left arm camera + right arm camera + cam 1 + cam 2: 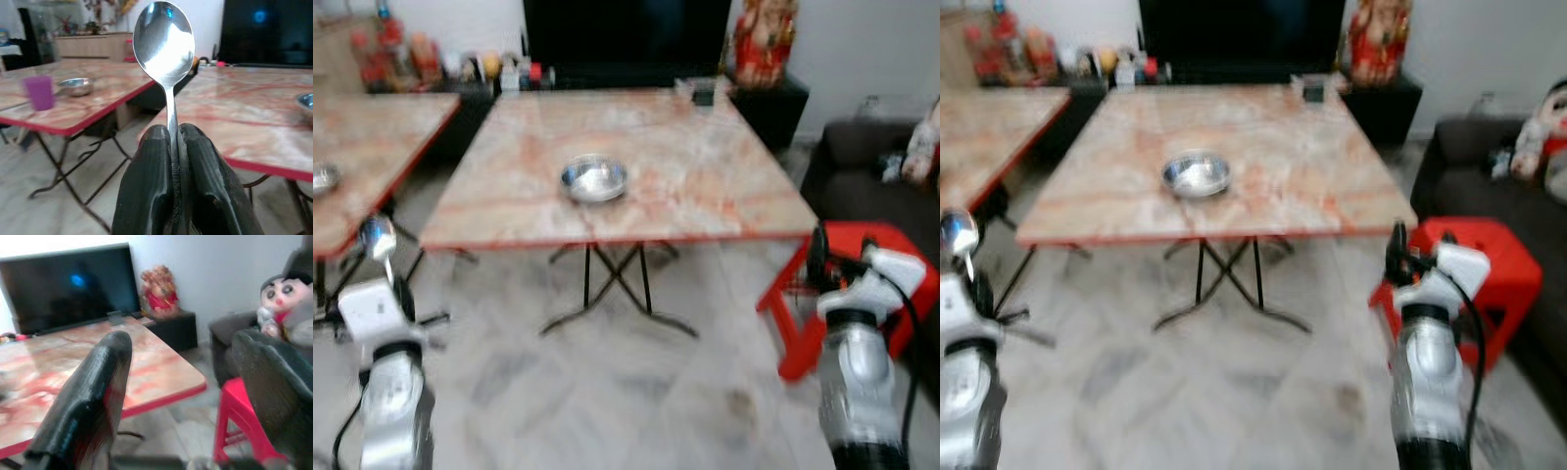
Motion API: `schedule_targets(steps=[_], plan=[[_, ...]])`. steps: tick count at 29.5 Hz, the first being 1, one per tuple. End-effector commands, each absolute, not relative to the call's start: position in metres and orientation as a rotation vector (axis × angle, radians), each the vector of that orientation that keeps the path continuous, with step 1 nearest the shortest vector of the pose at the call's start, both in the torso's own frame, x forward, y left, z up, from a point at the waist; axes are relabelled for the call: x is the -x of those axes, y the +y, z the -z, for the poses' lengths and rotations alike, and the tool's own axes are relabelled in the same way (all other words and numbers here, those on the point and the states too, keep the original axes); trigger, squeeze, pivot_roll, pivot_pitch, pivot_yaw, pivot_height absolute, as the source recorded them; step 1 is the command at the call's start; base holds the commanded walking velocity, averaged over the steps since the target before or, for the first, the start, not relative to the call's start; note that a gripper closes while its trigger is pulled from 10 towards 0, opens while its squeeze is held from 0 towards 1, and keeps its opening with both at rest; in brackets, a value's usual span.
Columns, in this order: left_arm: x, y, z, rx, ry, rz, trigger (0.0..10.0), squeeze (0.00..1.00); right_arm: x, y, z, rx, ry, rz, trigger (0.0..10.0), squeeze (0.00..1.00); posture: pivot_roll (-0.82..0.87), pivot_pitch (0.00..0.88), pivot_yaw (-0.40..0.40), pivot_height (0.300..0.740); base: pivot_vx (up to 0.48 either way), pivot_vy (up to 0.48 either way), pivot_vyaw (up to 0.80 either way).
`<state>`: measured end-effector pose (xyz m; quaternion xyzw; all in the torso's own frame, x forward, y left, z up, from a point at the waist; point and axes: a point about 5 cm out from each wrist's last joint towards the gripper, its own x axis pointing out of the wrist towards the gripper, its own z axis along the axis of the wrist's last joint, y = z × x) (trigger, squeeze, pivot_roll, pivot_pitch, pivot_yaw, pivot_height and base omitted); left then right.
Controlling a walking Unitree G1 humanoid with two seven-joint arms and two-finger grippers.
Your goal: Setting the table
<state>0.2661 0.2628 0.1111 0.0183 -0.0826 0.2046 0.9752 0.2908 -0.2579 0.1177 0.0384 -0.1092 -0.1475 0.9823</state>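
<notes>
Because the left gripper has its jaws closed on only the thin handle of the upright steel spoon, short of the worktop whose steel bowl lies toward 1 o'clock, walking jolts could twist it loose, while the right gripper hangs with jaws open and empty.

Pink-marbled table edged red, silver bowl, shiny silver spoon, red stool.

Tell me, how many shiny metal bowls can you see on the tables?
2. One metal bowl sits near the middle of the big table straight ahead. Another bowl is on the side table to the robot's left, near a purple cup. More may be hidden.
</notes>
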Motion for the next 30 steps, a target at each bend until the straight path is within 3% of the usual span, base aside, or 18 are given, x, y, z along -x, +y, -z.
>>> schedule_targets(steps=[1, 30], plan=[[-0.266, 0.269, -0.117, -0.054, -0.179, -0.426, 10.0, 0.0, -0.296, -0.25, -0.123, -0.083, -0.24, 0.269, 10.0, 0.0, 0.01, 0.0, -0.018, 0.74, 0.45, 0.0, 0.0], [-0.277, 0.248, -0.117, -0.048, -0.176, -0.334, 10.0, 0.0, -0.3, -0.241, -0.126, -0.096, -0.258, 0.237, 10.0, 0.0, 0.0, 0.0, -0.014, 0.74, 0.418, 0.0, 0.0]])
